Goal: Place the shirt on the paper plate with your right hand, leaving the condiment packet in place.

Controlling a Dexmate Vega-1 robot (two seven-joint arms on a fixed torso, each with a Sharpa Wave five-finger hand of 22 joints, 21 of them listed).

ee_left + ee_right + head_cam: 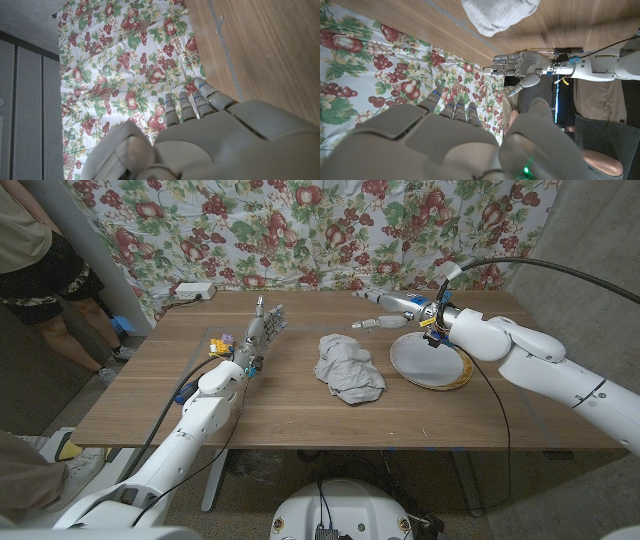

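A crumpled grey shirt (348, 370) lies in the middle of the wooden table (300, 415); its edge also shows in the right wrist view (497, 15). Just right of it sits the white paper plate (430, 362) with a gold rim, nothing on it. My right hand (385, 310) hovers over the table's far side, behind the plate and the shirt, fingers stretched out and holding nothing; its palm shows close up (445, 140). My left hand (262, 330) stands left of the shirt, fingers up and apart, holding nothing; it shows too (210, 135) (520, 64).
A white box (195, 290) sits at the table's far left edge. A floral cloth (330, 230) hangs behind the table. A person (40, 270) stands at the far left. Cables run along my right arm (560, 365) above the plate's right side.
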